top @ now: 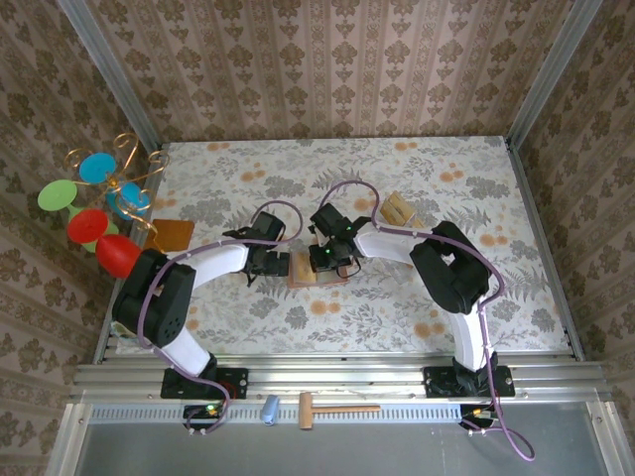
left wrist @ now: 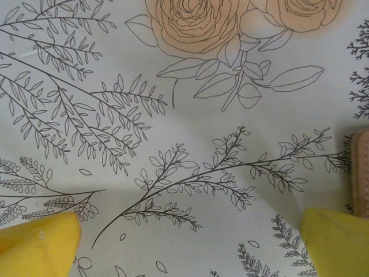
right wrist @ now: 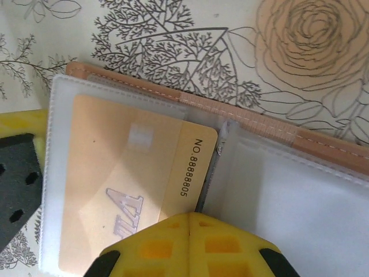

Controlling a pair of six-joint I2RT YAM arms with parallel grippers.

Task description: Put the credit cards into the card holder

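The card holder (top: 316, 272) lies open on the table, its clear sleeves (right wrist: 300, 202) up and its brown stitched edge (right wrist: 271, 124) at the far side. One tan-gold credit card (right wrist: 127, 173), printed NO.88888805, sits mostly inside the left sleeve, its right end sticking out at the fold. My right gripper (right wrist: 189, 222) is shut, its joined yellow tips at the card's right edge. The other credit cards (top: 400, 208) lie stacked to the right. My left gripper (left wrist: 187, 245) is open over bare cloth, just left of the holder's edge (left wrist: 362, 173).
An orange-brown flat board (top: 171, 235) lies at the table's left edge beside a gold stand with coloured discs (top: 99, 198). A yellow and black finger (right wrist: 17, 167) of the left gripper sits against the holder's left side. Patterned walls close in the table.
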